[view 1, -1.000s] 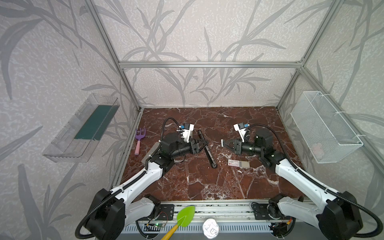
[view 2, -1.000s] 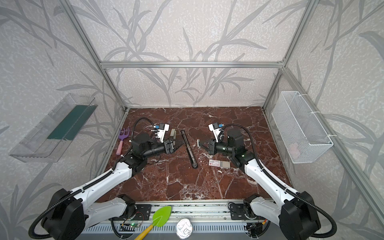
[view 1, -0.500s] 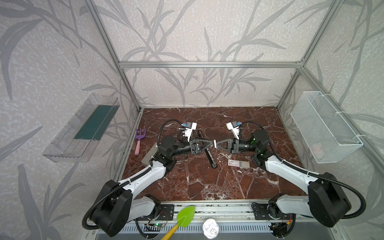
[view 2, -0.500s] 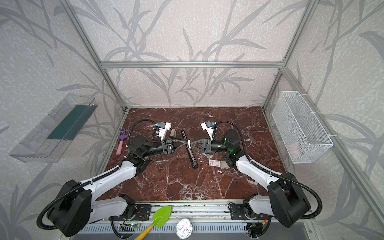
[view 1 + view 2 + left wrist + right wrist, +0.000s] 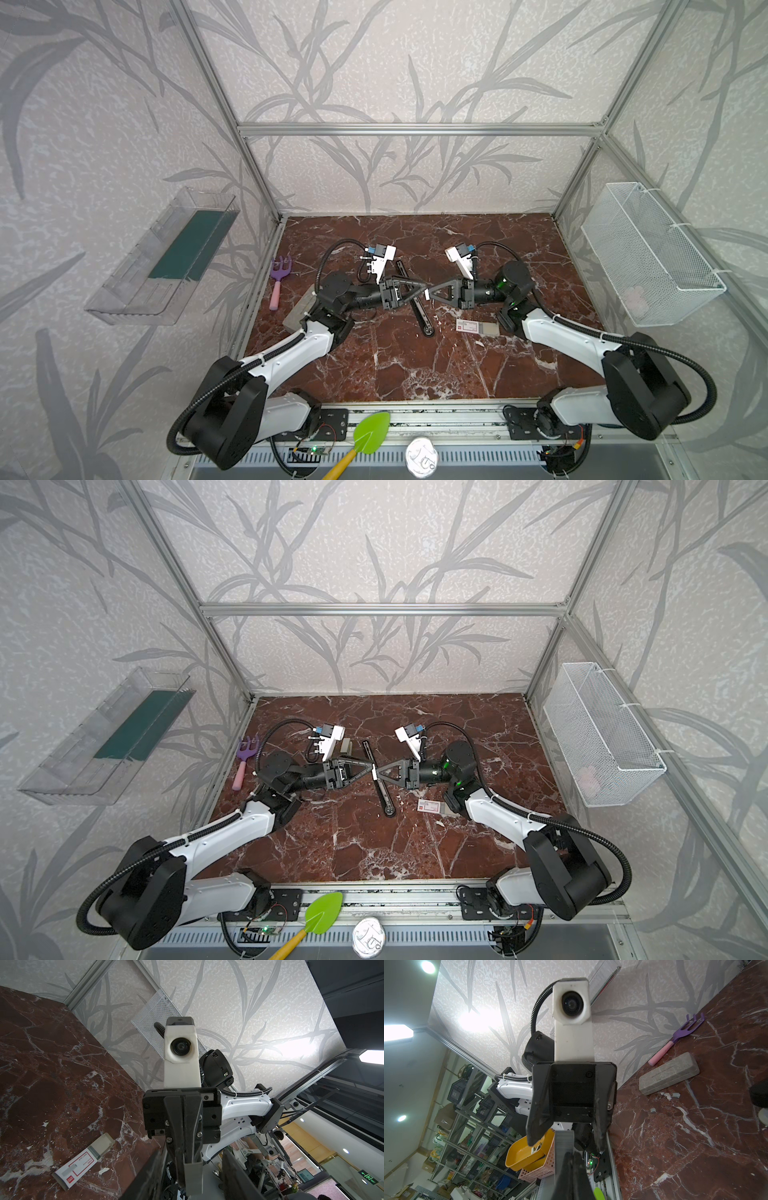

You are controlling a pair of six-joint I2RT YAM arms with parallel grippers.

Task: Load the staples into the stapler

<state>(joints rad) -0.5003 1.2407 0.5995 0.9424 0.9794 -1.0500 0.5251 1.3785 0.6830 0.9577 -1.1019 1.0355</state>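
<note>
The black stapler (image 5: 419, 313) (image 5: 383, 791) lies opened out flat on the marble floor in both top views. Above it my two grippers meet tip to tip. My right gripper (image 5: 431, 293) (image 5: 571, 1180) is shut on a grey-silver block of staples (image 5: 564, 1147) (image 5: 193, 1176), which sticks out toward the left arm. My left gripper (image 5: 423, 290) (image 5: 192, 1185) is open, its fingers (image 5: 149, 1178) standing on either side of the block with gaps, not touching it. The white staples box (image 5: 473, 327) (image 5: 82, 1164) with a red mark lies on the floor right of the stapler.
A grey oblong block (image 5: 300, 309) (image 5: 668, 1073) and a purple toy rake (image 5: 277, 282) lie by the left wall. A white mesh basket (image 5: 648, 257) hangs on the right wall, a clear shelf tray (image 5: 166, 257) on the left. A green shovel (image 5: 370, 432) rests on the front rail.
Both grippers have swung in toward each other from apart and now meet over the stapler. The right one brought the staples block along, and it now sits between the left fingers.
</note>
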